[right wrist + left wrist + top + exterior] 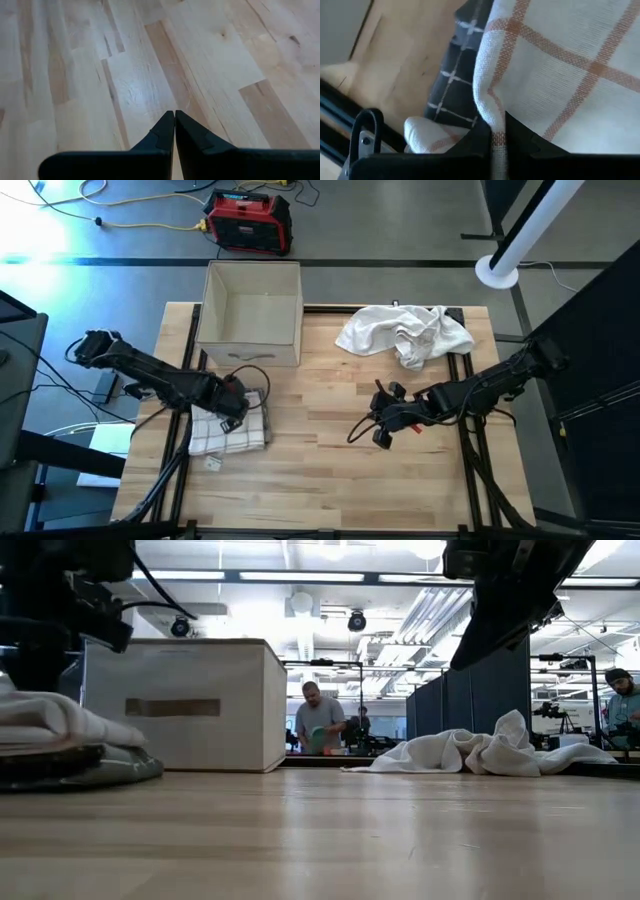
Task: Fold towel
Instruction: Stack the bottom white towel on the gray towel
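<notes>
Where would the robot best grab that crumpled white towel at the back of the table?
Probably the loose flap at the near edge of the crumpled white towel, coming down from above on the side facing the right end effector. The cloth lies in a rumpled heap with raised folds, so a thin edge sticking out pinches more easily than the bulky middle. This end effector is shut over bare wood.

Two stacked folded checked towels [229,428] at nine o'clock; one crumpled white pile [405,331] at one o'clock; one fabric box [251,314]; two arms.
</notes>
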Robot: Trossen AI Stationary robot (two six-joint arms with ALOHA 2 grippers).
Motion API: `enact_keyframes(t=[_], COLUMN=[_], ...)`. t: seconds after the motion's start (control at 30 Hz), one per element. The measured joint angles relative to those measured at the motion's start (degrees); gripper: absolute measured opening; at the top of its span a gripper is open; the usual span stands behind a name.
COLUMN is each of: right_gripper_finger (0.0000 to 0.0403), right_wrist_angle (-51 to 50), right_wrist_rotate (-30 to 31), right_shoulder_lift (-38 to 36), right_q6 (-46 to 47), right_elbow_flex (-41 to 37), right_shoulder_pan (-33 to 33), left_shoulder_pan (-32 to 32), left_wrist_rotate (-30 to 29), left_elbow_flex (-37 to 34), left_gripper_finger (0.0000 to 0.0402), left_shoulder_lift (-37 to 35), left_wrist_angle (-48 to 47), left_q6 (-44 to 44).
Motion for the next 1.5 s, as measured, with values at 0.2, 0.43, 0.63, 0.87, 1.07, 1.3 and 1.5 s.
enact_keyframes(t=[0.2,0.43,0.63,0.87,1.07,1.3,1.5], right_gripper_finger=[0.0000,0.0000,0.0000,0.0000,0.0000,0.0000,0.0000], right_wrist_angle=[0.32,0.54,0.57,0.59,0.45,0.52,0.62], right_wrist_rotate=[0.87,1.05,1.06,2.47,2.97,3.14,3.34], right_shoulder_lift=[0.00,0.00,0.00,0.00,0.00,0.00,-0.01], right_q6=[0.00,0.00,0.03,0.20,0.17,0.13,0.20], right_elbow_flex=[0.00,0.00,0.00,0.00,0.00,0.00,0.00], right_shoulder_pan=[-0.07,-0.11,-0.11,-0.15,-0.14,-0.16,-0.16], left_shoulder_pan=[4.09,7.02,5.92,0.25,0.38,4.98,7.68], left_wrist_rotate=[-0.18,-10.11,-7.17,1.91,0.88,-3.24,-1.71], left_elbow_flex=[0.20,8.38,17.62,14.33,3.69,-5.79,-0.48], left_gripper_finger=[0.0118,0.0169,0.0157,0.0072,0.0010,0.0002,0.0001], left_shoulder_lift=[0.00,0.00,-0.17,-0.26,-0.26,1.18,1.27], left_wrist_angle=[0.65,-8.86,-16.27,-16.41,-8.40,-0.75,-4.74], left_q6=[2.01,-2.87,-2.84,-6.38,-7.03,-7.02,-5.33])
